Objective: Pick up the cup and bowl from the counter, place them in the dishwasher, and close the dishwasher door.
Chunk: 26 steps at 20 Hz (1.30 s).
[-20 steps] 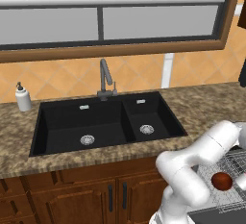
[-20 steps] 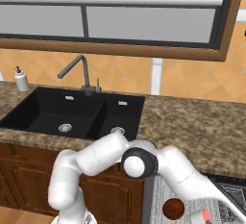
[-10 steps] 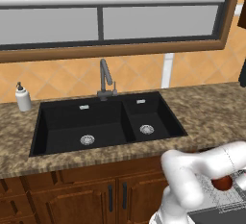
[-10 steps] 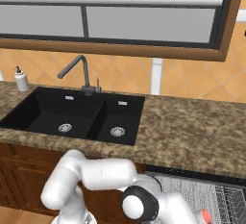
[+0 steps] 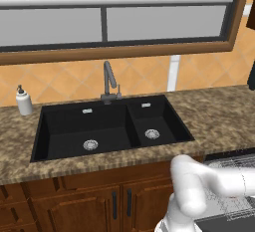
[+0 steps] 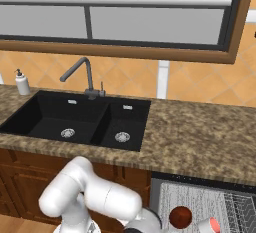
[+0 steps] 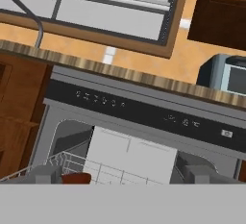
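- We count one counter (image 6: 200, 137), holding one black double sink (image 5: 109, 129).
- One faucet (image 5: 108, 81) behind that sink.
- One soap dispenser (image 5: 23, 100) beside it.
- One dishwasher (image 7: 139, 136) under the counter.

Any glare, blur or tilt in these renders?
Left base view: even flat light, sharp, no glare on the sink. Right base view: the same, counter speckle crisp. Hand view: rolled, so the dishwasher control strip slants; no blur.
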Available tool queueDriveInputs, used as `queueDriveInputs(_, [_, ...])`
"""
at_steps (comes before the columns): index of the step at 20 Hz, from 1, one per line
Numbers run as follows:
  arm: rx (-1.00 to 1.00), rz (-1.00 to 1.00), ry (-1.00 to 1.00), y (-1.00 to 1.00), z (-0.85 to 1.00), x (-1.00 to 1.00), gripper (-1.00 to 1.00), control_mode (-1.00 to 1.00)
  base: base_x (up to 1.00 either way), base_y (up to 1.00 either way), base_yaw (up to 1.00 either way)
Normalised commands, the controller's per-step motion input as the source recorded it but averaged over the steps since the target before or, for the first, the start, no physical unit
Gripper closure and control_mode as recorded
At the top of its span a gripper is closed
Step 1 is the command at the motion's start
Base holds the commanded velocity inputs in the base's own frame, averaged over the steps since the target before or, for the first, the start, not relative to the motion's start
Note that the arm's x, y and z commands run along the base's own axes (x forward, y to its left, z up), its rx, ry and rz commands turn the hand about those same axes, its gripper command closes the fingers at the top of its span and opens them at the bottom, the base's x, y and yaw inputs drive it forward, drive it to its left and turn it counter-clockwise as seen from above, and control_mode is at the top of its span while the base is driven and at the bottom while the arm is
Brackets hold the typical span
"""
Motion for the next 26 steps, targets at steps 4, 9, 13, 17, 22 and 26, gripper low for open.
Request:
queueDriveInputs(4, [0.0,0.0,0.0,-0.05,-0.28,-0.06,-1.0,-1.0,0.0,0.0,0.0])
queueDriveInputs(9, [0.0,0.0,-0.01,0.0,-0.3,-0.04,-1.0,-1.0,0.0,0.0,0.0])
queueDriveInputs(13, [0.0,0.0,-0.04,-0.04,-0.36,-0.04,-1.0,-1.0,0.0,0.0,0.0])
queueDriveInputs(17, [0.0,0.0,-0.09,-0.05,-0.16,-0.13,-1.0,-1.0,0.0,0.0,0.0])
queueDriveInputs(22, [0.0,0.0,-0.11,-0.19,-0.12,-0.19,-1.0,-1.0,0.0,0.0,0.0])
queueDriveInputs(26, [0.01,0.0,-0.11,-0.08,-0.01,-0.54,-1.0,-1.0,0.0,0.0,0.0])
